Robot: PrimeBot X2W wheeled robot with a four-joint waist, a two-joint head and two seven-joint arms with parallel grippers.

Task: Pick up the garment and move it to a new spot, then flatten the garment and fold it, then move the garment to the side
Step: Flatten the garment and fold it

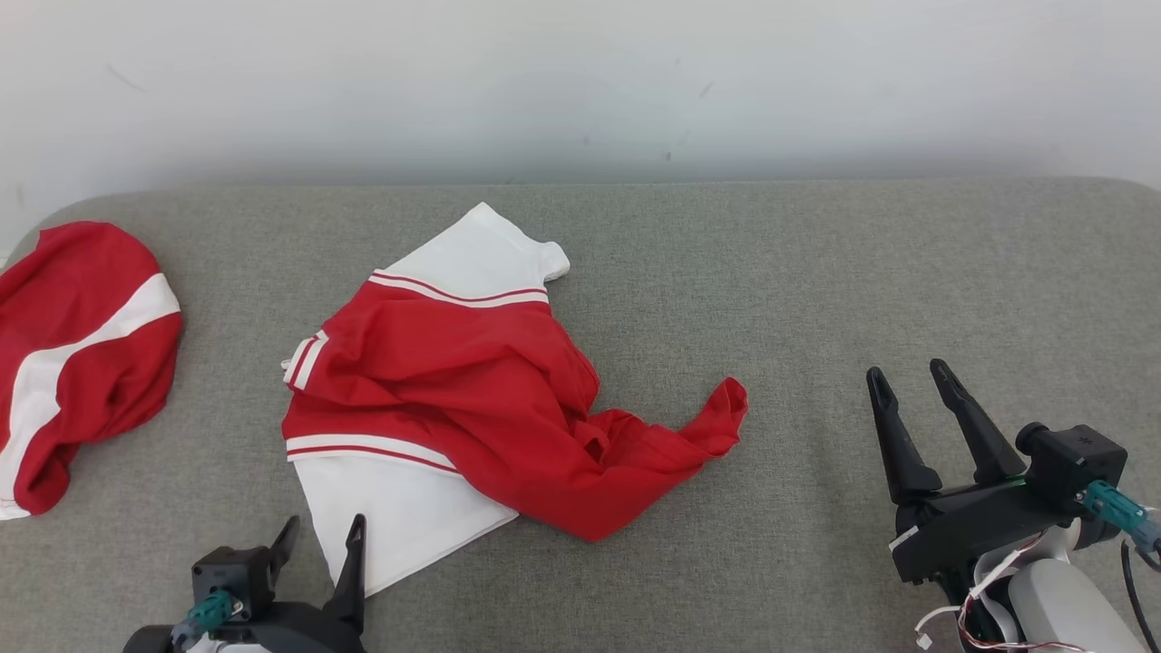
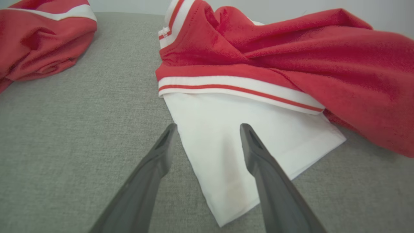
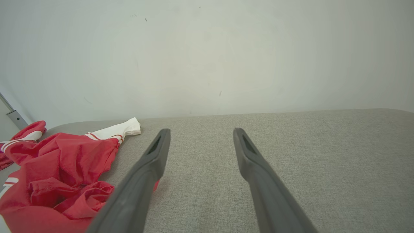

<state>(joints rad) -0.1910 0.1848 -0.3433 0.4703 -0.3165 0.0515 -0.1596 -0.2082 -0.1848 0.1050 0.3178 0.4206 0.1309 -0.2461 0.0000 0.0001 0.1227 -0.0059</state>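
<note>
Garment [image 1: 472, 399] crumpled, left claw [image 1: 326, 521] spread over its white corner, right claw [image 1: 905, 369] spread and well apart.

Matt cloth garment [image 1: 472, 381] — rough woven tabletop [image 1: 816, 272]

Bare lab-like test space: grey fabric-covered table [image 1: 816, 272], scuffed white wall [image 1: 580, 82].

I am holding my left gripper [image 2: 208, 127] low over the gray worktop [image 2: 74, 136], jaws spread wide and gripping nothing. Its tips are framing the edge of the white part of the crumpled red and white garment [image 2: 284, 55] lying just ahead. A second red and white bundle [image 2: 42, 42] is lying at the upper left, apart from it.
</note>
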